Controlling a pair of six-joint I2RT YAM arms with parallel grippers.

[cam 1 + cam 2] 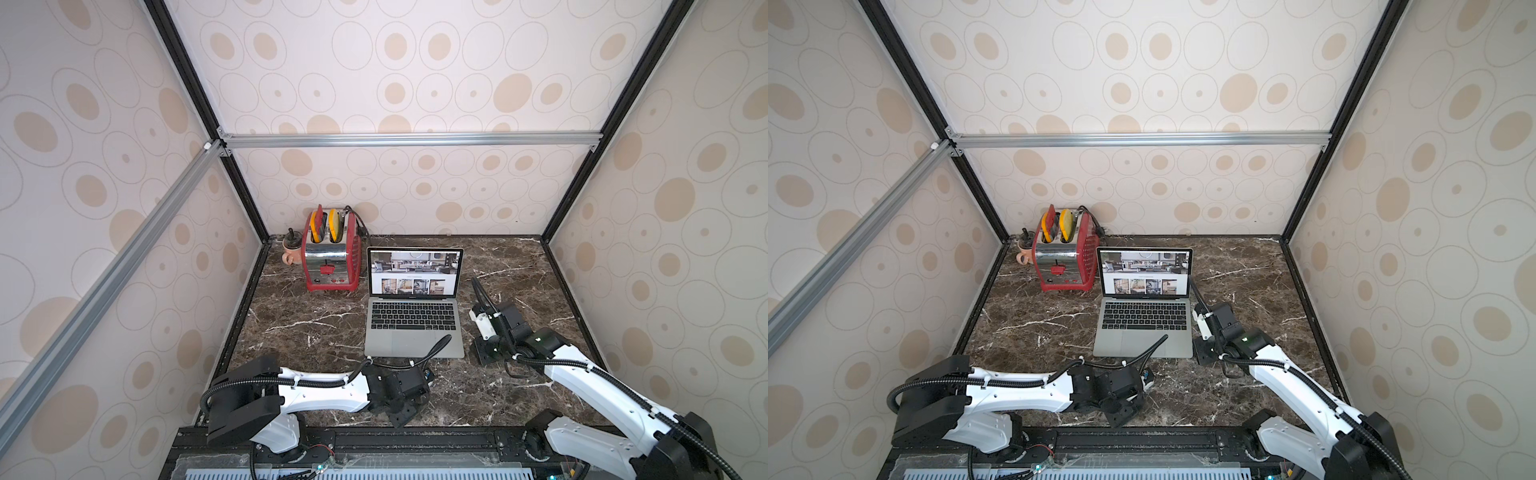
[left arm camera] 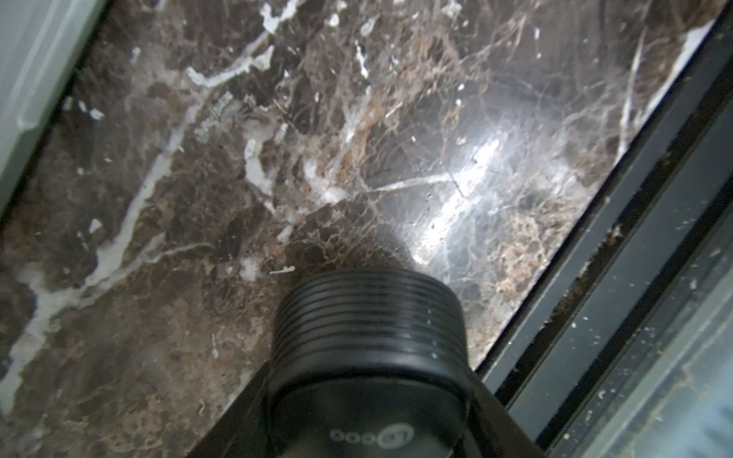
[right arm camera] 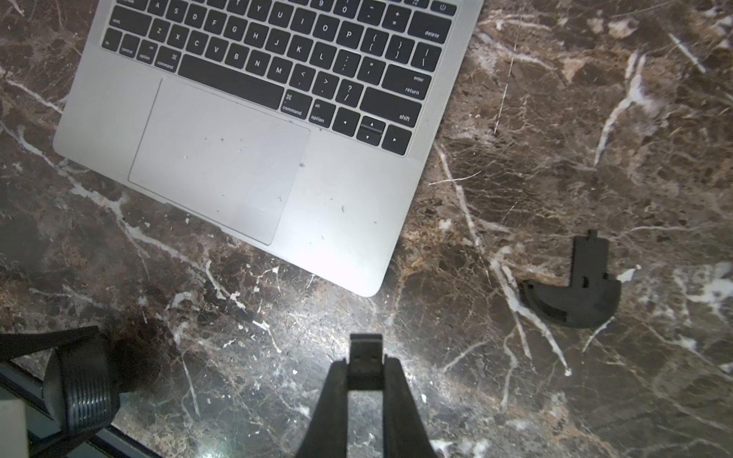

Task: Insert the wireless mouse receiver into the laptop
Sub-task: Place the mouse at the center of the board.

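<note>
the small black usb mouse receiver [image 3: 365, 349] is clear of the table. it is pinched between the narrowly set jaws of the right gripper [image 3: 365, 368], with its free end projecting past the fingertips. in both top views that gripper sits at about 4 o'clock of the slim silver-grey laptop [image 1: 415, 328], near its right edge but apart from it.

the left gripper [image 1: 401, 409] lies low at 6 o'clock of the laptop, over the dark veined marble tabletop [image 1: 316, 328]. its jaws are spread.

a flat black plastic piece with one curved edge [image 3: 575, 293] lies on the marble, apart from the laptop.

assessment: the receiver looks very light, rigid, short and smooth-sided, so it is likely to pivot or slip if pushed off-axis. the present hold, on the flat sides of the body with the plug end free, seems correct. the laptop may slide on the polished marble under an insertion push. no port is visible in these views.
</note>
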